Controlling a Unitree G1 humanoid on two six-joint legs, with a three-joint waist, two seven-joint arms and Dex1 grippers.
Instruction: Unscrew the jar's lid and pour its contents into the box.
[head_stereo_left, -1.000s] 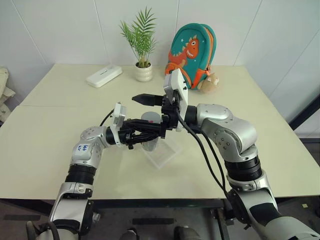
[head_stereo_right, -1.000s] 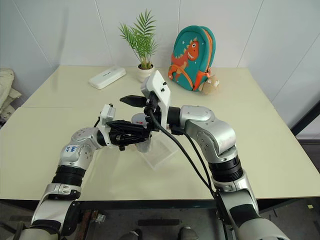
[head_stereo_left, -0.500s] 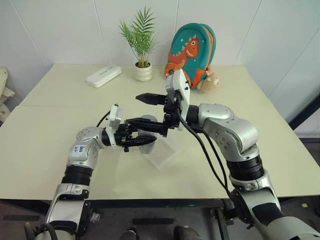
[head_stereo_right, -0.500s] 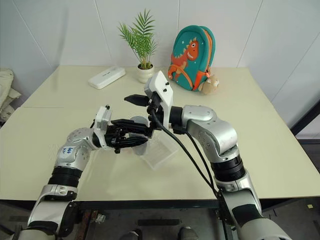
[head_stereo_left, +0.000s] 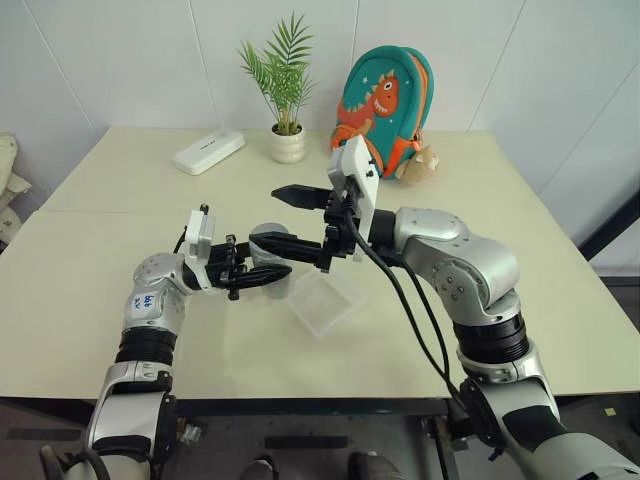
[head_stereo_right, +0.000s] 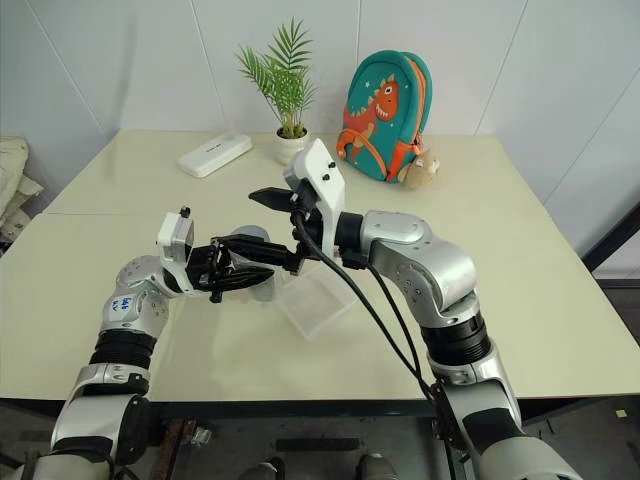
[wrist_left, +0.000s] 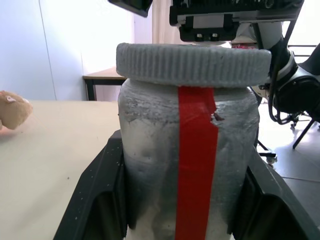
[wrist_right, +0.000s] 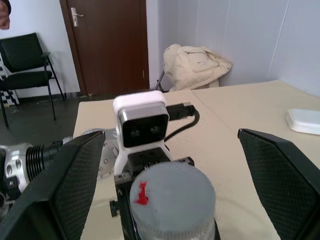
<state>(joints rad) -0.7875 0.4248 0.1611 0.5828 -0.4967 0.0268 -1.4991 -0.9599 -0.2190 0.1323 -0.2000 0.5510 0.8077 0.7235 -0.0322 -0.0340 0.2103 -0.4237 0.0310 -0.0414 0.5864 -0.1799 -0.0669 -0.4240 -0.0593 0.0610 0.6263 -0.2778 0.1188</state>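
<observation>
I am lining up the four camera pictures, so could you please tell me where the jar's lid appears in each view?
Left eye view: the lid, centre, between both hands.
Right eye view: centre-left, just past the left hand.
Left wrist view: the ribbed band across the top, above the jar.
Right wrist view: bottom centre, between the open right hand's fingers.
Shared landmark: the jar's grey lid.
</observation>
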